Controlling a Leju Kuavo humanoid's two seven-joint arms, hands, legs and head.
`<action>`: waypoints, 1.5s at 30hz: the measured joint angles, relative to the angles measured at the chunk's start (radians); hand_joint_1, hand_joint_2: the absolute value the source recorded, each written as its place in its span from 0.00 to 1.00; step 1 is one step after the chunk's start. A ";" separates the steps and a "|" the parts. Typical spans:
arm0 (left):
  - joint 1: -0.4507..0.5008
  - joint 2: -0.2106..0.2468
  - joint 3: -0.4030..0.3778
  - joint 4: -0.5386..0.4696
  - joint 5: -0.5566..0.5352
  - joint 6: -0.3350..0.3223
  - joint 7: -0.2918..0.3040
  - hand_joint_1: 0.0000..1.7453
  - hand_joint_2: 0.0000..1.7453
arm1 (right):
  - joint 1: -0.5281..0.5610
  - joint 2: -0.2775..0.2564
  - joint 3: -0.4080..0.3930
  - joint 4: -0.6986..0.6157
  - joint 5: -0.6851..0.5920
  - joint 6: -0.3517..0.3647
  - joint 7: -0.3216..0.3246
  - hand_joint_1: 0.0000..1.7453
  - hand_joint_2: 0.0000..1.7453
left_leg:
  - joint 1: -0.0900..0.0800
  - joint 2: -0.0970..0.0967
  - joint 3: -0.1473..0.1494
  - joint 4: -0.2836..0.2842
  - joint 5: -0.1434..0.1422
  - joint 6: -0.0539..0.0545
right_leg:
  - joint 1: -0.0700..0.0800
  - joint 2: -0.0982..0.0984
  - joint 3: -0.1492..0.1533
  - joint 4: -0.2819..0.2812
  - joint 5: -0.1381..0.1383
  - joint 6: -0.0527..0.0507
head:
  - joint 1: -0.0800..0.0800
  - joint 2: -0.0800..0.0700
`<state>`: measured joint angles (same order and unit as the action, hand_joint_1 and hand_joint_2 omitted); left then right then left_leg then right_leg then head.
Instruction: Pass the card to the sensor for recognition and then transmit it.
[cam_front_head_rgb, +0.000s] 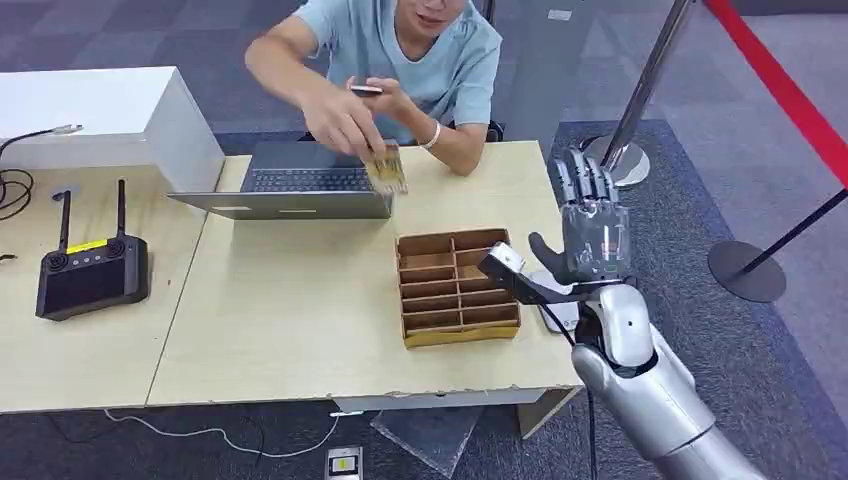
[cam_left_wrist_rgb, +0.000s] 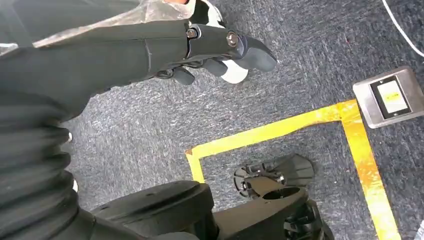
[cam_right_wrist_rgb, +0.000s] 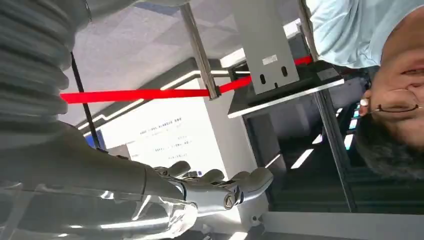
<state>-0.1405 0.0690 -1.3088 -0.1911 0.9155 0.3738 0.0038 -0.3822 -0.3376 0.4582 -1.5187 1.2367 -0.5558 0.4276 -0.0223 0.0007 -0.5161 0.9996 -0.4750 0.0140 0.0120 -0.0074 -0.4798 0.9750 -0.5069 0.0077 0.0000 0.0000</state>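
Apparently tilted, the card (cam_front_head_rgb: 386, 168) hangs in a person's hand (cam_front_head_rgb: 340, 118).

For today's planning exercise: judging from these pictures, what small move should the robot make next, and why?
Probably hold the right robot hand open and raised, ready to receive: it holds nothing, and the person's hand holds the card above the laptop.

I see a grey laptop (cam_front_head_rgb: 300, 185) open before a seated person (cam_front_head_rgb: 420, 50), a black remote controller (cam_front_head_rgb: 92, 275) on my left.
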 joint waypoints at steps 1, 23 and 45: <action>0.000 0.000 0.000 0.000 0.000 0.000 0.000 0.00 1.00 | 0.000 0.000 0.000 0.000 0.000 0.003 0.000 0.00 1.00 | 0.000 0.000 0.000 0.000 0.000 0.000 | 0.000 0.000 0.000 0.000 0.000 0.000 | 0.000 0.000; 0.000 0.000 0.000 0.000 -0.004 0.000 -0.002 0.00 1.00 | 0.018 -0.001 0.002 -0.005 -0.011 0.014 -0.002 0.00 1.00 | 0.000 0.000 0.000 0.000 0.000 0.000 | 0.000 0.000 0.000 0.000 0.000 0.000 | 0.000 0.000; 0.000 0.000 0.000 0.000 0.003 -0.003 0.011 0.00 1.00 | 0.041 0.023 0.056 0.001 -0.063 0.113 -0.028 0.00 1.00 | 0.000 0.000 0.000 0.000 0.000 0.000 | 0.000 0.000 0.000 0.000 0.000 0.000 | 0.000 0.000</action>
<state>-0.1407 0.0687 -1.3085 -0.1911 0.9186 0.3712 0.0145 -0.3415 -0.3147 0.5142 -1.5179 1.1738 -0.4429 0.3998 -0.0223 0.0005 -0.5162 0.9996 -0.4750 0.0140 0.0120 -0.0074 -0.4797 0.9750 -0.5069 0.0077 0.0000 0.0000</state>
